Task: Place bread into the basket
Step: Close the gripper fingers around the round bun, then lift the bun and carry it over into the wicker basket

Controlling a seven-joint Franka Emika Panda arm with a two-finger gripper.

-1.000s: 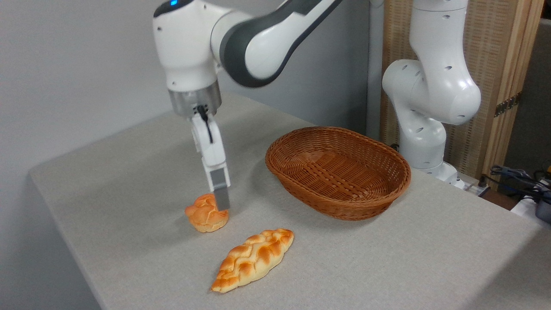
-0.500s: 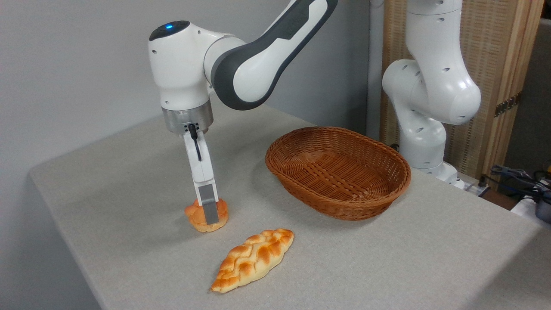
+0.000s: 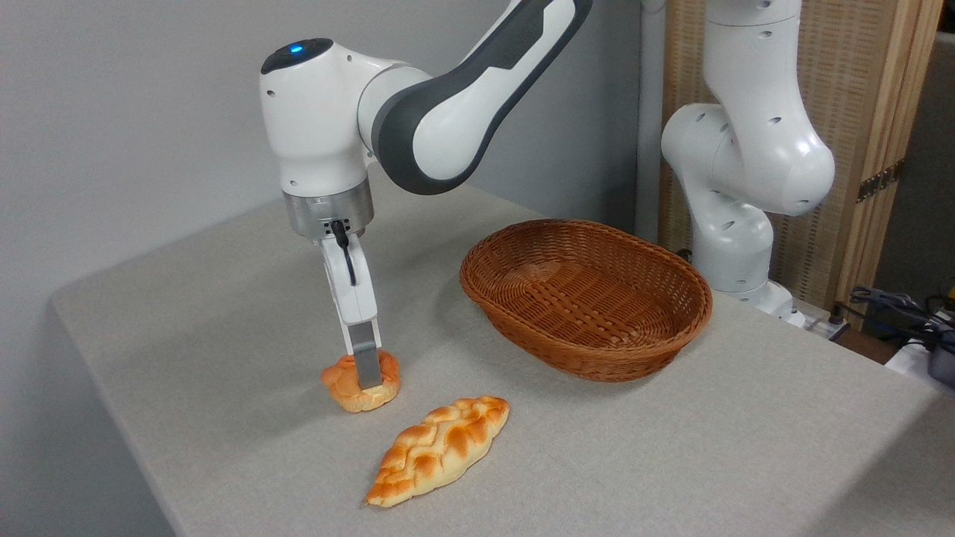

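End effector [image 3: 365, 377] is lowered over the knotted bun [image 3: 361, 382] on the counter [image 3: 224, 298], grip unclear; wicker basket [image 3: 586, 298] to its right holds nothing.

One fixed camera views me from above and in front of the table [image 3: 671, 462], looking down obliquely across its top toward my base at the far right; moderately close, it frames my arm [image 3: 448, 112] from base to wrist, except the elbow.

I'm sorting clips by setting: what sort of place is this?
Likely a robotics lab, not a kitchen: a robot arm mounted at a cloth-covered table, loose cables at the right, bare grey wall behind.
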